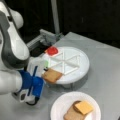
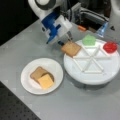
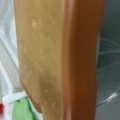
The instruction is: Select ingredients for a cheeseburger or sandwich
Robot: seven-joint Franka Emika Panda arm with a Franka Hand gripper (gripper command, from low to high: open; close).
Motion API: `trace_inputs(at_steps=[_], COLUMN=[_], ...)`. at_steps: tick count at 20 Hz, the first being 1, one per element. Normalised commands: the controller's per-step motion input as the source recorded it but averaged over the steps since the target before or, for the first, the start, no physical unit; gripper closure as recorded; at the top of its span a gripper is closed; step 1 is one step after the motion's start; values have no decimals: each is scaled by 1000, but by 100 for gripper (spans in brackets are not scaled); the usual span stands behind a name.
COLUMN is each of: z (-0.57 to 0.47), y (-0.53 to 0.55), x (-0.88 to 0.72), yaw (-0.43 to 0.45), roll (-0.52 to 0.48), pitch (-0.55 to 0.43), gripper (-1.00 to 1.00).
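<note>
Toast: your blue-and-white gripper is open at a tan square toast slice over the white divided tray's left rim; toast, patty, cheese are sitting stacked on the small white plate.

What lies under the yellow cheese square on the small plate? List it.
Under the yellow cheese square lies a tan toast square, with a dark patty edge showing between. The rest is covered.
</note>
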Motion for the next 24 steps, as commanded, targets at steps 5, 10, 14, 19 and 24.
trace_inputs(at_steps=[5, 10, 14, 19, 24], z=[-48, -46, -56, -57, -64], y=[-140, -193, -162, -128, -175], x=[266, 263, 275, 289, 302], yaw=[111, 106, 90, 76, 66], roll=[256, 253, 211, 193, 176], pitch=[-36, -45, -44, -36, -32], gripper=[-100, -100, 100, 100, 100])
